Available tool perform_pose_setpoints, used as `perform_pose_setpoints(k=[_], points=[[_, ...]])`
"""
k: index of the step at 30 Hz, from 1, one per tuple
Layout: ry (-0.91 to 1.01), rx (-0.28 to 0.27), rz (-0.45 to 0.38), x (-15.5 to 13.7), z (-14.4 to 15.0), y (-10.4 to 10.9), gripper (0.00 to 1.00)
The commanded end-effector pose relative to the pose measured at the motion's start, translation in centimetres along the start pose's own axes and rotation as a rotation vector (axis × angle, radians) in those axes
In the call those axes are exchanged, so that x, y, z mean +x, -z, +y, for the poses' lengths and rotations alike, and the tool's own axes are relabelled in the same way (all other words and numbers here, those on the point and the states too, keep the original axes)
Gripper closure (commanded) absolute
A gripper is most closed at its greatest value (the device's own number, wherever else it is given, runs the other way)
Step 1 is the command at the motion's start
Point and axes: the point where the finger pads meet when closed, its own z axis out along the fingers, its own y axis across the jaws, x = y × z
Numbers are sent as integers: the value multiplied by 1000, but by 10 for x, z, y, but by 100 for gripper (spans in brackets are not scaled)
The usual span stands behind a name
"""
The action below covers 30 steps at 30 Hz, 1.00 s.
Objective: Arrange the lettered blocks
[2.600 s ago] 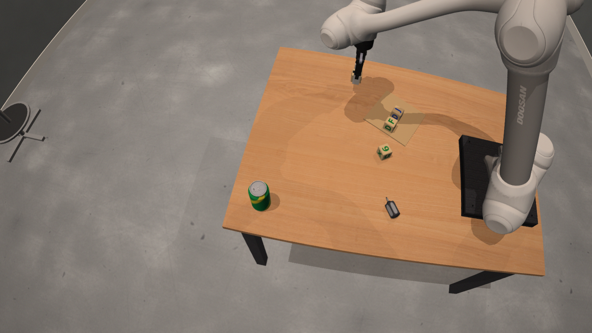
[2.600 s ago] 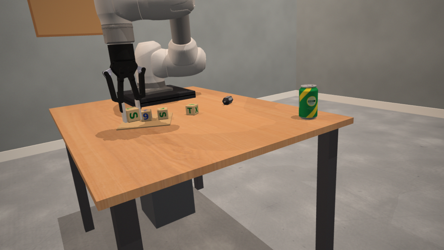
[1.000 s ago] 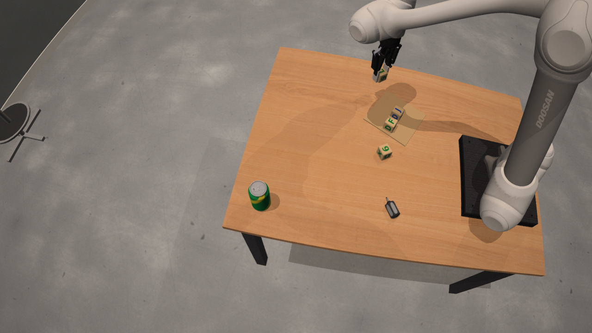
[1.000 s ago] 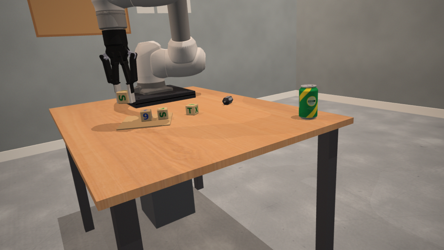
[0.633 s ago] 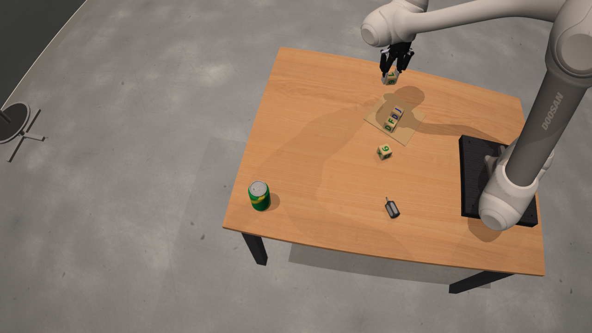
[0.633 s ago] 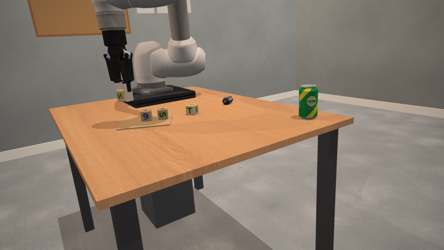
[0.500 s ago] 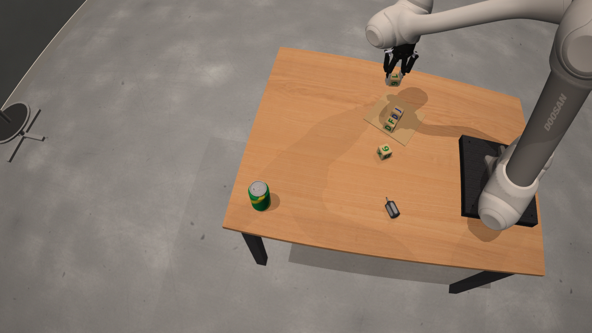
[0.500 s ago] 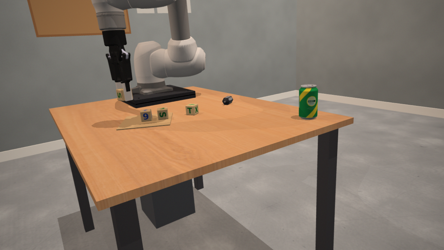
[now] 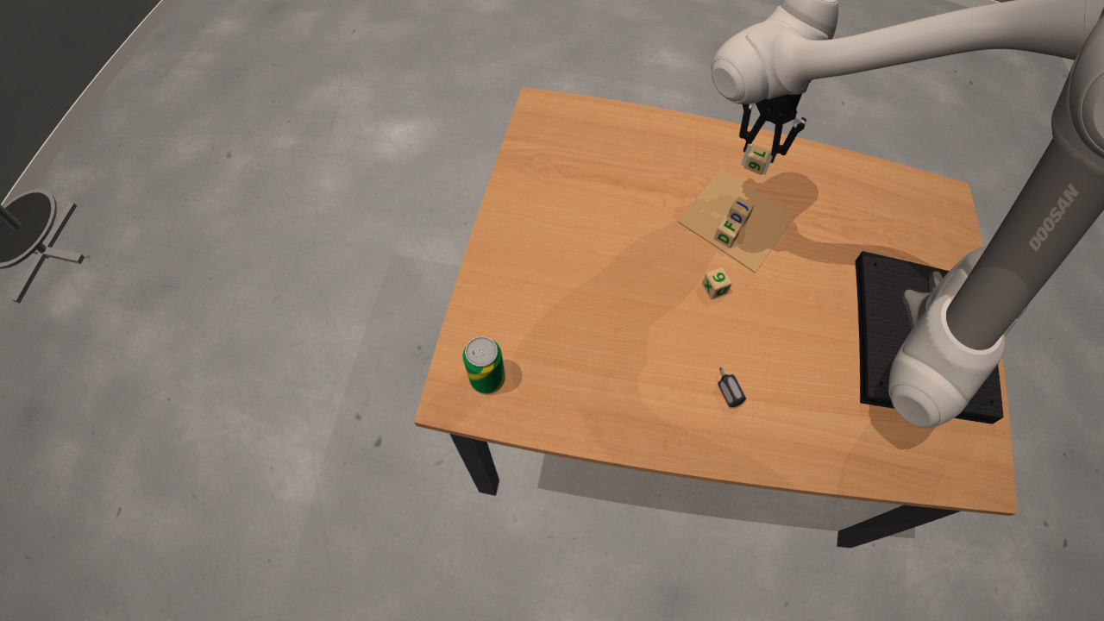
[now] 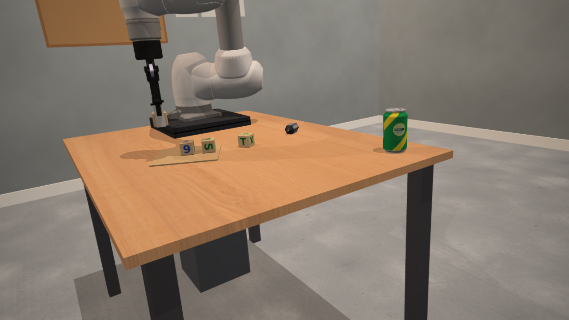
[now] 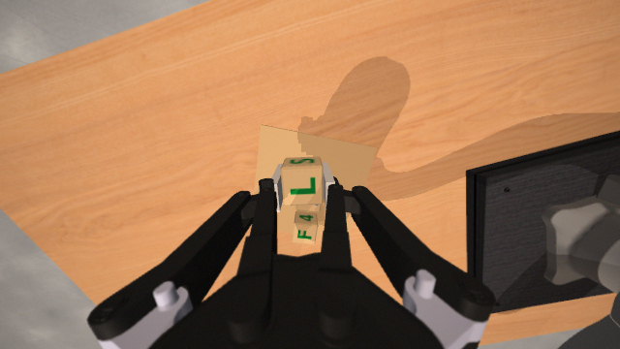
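two pale wooden letter blocks, one with a green f on top (image 9: 728,228) (image 10: 208,145) (image 11: 305,228), one with a blue j on top (image 9: 740,210) (image 10: 186,148), sit on our tan square mat (image 9: 760,249) (image 10: 166,162) (image 11: 277,145); our black two-finger gripper (image 9: 760,154) (image 10: 159,117) (image 11: 303,174) grips a wooden block marked with a green l (image 9: 757,159) (image 11: 302,186) above the table.

The gripper (image 9: 758,157) (image 10: 159,118) (image 11: 303,174) and the held L block (image 9: 755,160) (image 10: 154,119) (image 11: 302,184) are displaced toward the base plate (image 9: 875,347) (image 10: 239,120) (image 11: 489,233) side and rotated about the vertical. In the exterior view, the fingers are now seen edge-on, and the block's S face is no longer shown.
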Motion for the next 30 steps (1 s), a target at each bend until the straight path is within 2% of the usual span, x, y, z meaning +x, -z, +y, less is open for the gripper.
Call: perform_pose_setpoints(k=[1,20,30], points=[[-130,0,6,-1,14,0,69],[-161,0,6,-1,17,-1,69],[-161,0,7,-1,17,-19,69]])
